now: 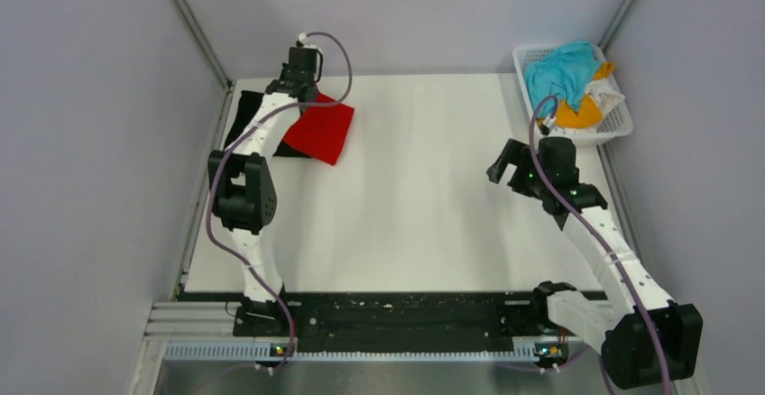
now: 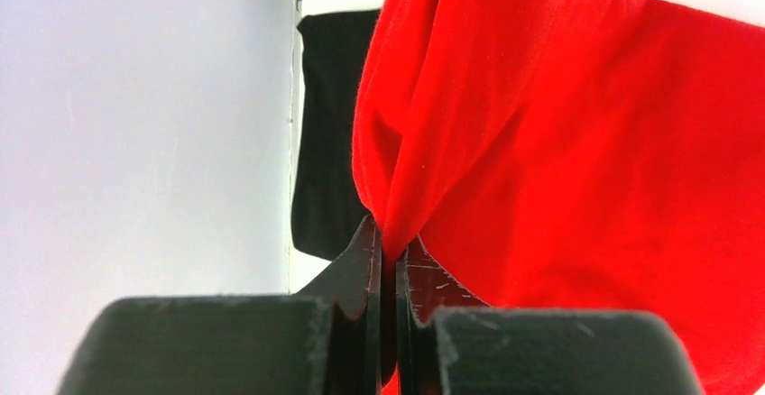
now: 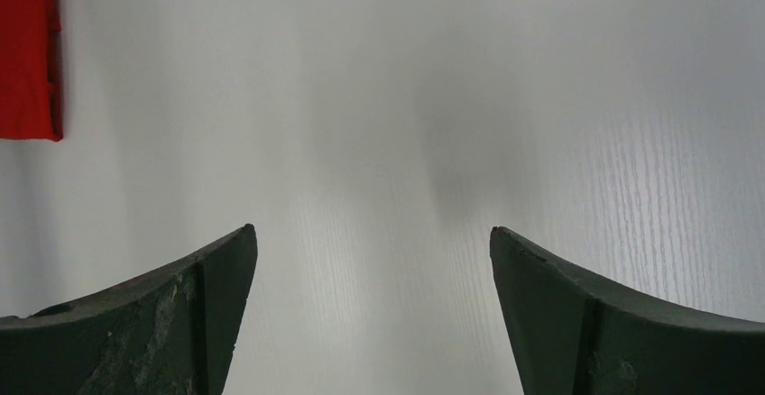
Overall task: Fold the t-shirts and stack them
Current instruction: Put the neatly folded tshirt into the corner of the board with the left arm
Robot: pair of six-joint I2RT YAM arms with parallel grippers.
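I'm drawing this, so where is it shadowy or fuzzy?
Right wrist view: a soft grey shadow lies on the white table ahead of the open right pincer. Left wrist view: the red t-shirt looks sharp and bright; the left pincer is fuzzy near its base. Top view: even light.

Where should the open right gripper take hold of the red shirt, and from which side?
Probably its free near corner, coming from the right across the table: the red shirt hangs down there, while the left gripper pinches its far part over the black shirt.
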